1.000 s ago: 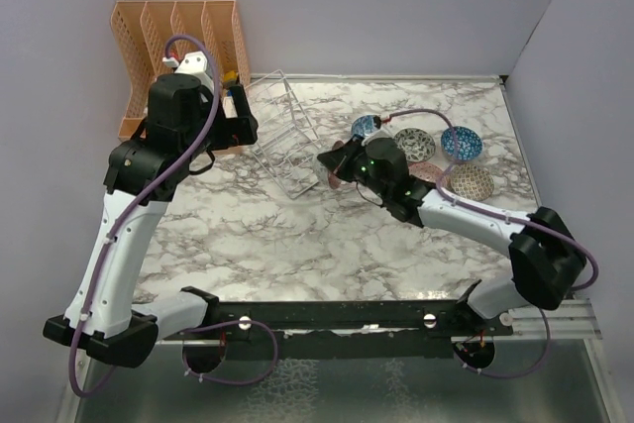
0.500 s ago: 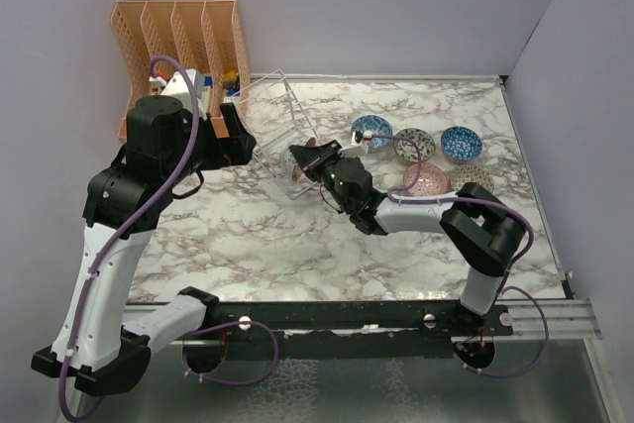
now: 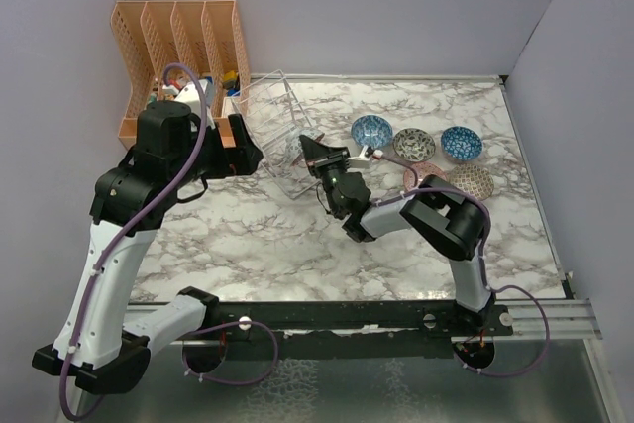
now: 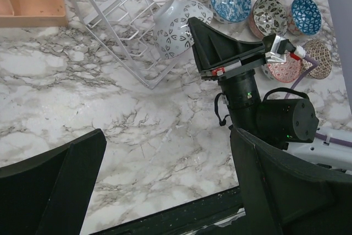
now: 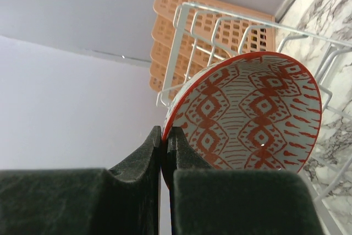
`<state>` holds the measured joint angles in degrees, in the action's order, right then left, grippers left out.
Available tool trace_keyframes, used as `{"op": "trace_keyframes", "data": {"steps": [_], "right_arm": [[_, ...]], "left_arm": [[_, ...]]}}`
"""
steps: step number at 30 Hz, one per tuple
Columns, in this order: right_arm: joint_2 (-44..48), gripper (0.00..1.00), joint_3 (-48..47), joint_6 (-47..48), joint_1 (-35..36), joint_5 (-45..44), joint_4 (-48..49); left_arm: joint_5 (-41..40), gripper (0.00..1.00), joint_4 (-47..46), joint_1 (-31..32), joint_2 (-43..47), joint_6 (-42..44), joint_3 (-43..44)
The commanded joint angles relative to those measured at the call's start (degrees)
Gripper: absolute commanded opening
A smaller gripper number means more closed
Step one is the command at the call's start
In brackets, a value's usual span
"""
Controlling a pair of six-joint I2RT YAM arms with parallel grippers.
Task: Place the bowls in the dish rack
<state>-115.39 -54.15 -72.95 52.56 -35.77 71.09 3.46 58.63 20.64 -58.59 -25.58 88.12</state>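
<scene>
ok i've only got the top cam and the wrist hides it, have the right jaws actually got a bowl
observer: yes, right wrist view shows the right jaws shut on the rim of a bowl, red lattice inside
operator: is it at the rack
observer: left wrist view shows it tipped on its side against the dish rack wires; seated or not, cannot tell
operator: left jaws carrying anything
observer: no, they stand wide open with nothing between them
</scene>
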Motion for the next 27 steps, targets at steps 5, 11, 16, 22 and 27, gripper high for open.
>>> {"op": "trace_keyframes", "data": {"steps": [5,11,16,22,27], "right_arm": [[-5.57,0.01,0.72,-3.50,0.77,-8.97,17.21],[-8.39,0.01,0.15,-4.49,1.49,-10.70,18.35],[-12.46,0.01,-1.07,-4.38,1.50,-12.07,22.36],[-16.06,0.01,-2.55,-4.38,1.47,-10.99,24.49],[-18.49,0.02,-3.16,-6.84,1.50,-10.64,24.73]], "left_arm": [[2.11,0.99,0.80,0.75,1.66,0.75,-1.59],[2.27,0.99,0.96,1.47,2.27,1.12,-2.67],[1.99,0.99,0.96,2.06,2.69,1.85,-2.60],[1.54,0.99,1.49,2.46,3.31,2.91,-2.54],[1.46,0.99,1.58,2.57,3.88,3.13,-2.98]]}}
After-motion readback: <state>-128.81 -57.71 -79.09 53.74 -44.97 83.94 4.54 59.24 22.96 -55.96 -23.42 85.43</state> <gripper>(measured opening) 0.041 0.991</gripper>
